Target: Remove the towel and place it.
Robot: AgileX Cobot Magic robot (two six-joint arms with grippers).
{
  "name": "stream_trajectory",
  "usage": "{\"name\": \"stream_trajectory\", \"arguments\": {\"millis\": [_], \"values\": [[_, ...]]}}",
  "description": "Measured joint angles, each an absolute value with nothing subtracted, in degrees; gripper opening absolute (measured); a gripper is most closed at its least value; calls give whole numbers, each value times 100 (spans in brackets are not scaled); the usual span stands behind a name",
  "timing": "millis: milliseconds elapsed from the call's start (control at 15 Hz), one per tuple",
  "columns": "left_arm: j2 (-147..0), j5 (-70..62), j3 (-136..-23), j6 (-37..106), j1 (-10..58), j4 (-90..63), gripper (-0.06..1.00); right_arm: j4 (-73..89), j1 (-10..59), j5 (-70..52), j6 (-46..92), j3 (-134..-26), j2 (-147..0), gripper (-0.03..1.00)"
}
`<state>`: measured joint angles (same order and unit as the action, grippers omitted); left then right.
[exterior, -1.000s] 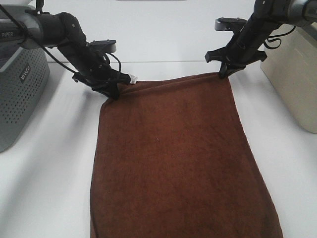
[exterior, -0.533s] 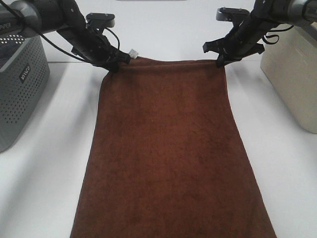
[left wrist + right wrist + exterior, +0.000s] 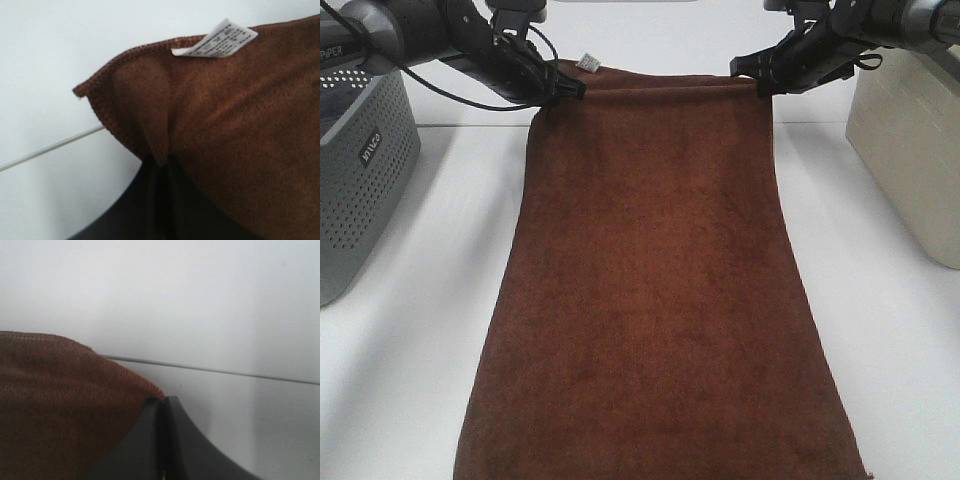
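Observation:
The towel [image 3: 655, 280] is a large dark reddish-brown terry cloth, held up by its two far corners and stretched toward the front edge of the exterior high view. Its small white tag [image 3: 588, 62] sticks up at the far left corner. My left gripper [image 3: 560, 90] is shut on that left corner; the left wrist view shows the towel [image 3: 240, 130], the tag [image 3: 215, 40] and the closed jaws. My right gripper [image 3: 762, 82] is shut on the far right corner; the towel [image 3: 60, 405] fills the lower left of the right wrist view.
A grey perforated basket [image 3: 360, 170] stands at the left edge. A beige box [image 3: 910, 140] stands at the right edge. The white table [image 3: 410, 340] shows on both sides of the towel.
Both grippers have risen and moved back with the towel's far corners. The far edge is higher and tauter, and more of the towel's length is drawn out.

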<state>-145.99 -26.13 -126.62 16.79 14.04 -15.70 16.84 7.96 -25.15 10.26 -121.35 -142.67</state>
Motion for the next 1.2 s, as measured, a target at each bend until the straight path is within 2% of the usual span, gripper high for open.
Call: {"name": "stream_trajectory", "arguments": {"millis": [1200], "values": [[-15298, -1054, -12662, 1833, 1427, -1576, 0, 1851, 814, -1255, 1026, -12135, -14874, 1]]}}
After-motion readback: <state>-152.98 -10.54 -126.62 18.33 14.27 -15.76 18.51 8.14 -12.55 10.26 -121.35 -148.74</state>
